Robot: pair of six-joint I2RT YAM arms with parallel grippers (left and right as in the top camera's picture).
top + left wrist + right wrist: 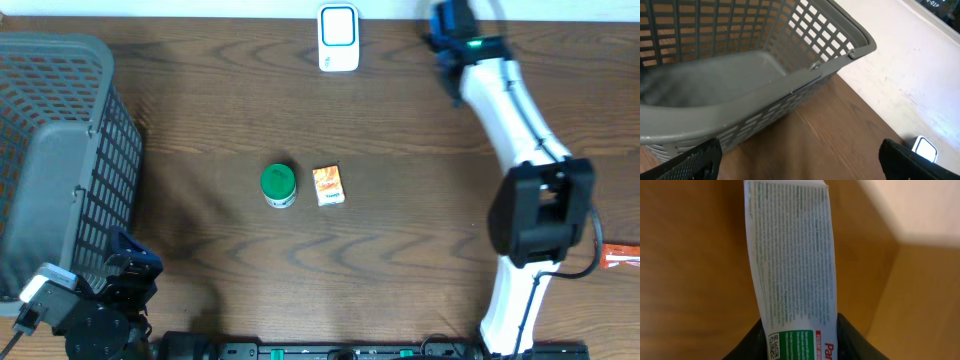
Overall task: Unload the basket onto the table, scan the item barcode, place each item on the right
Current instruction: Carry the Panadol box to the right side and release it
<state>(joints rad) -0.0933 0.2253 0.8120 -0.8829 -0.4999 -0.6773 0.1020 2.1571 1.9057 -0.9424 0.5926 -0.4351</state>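
Seen from the right wrist, a long white pack (790, 260) squeezed at its near end between the dark fingers (754, 342) of the right gripper (800, 339), jaws narrow and pressed on both sides of it. Covered in rows of tiny green print, too small to read. Down by the fingers, a green patch, a little square code (773, 346) next to it, and the start of a big red word, "Par", cut off at the edge. Held out over brown wood. From above, that same gripper up at the far side of the table (420, 230), near the white scanner (338, 38) with the pale screen but apart from it; pack too small to pick out there. In the middle, a jar with a green lid (278, 184) just beside a small orange box (329, 186), writing on both too tiny to read. At the right edge, part of an orange packet (622, 255). On the left, a big grey basket (60, 150). Low beside it, the left gripper (135, 258), fingers (690, 160) spread wide with nothing between them. In its top corner view, a dark strip (940, 5) with pale letters, only "01P" readable.
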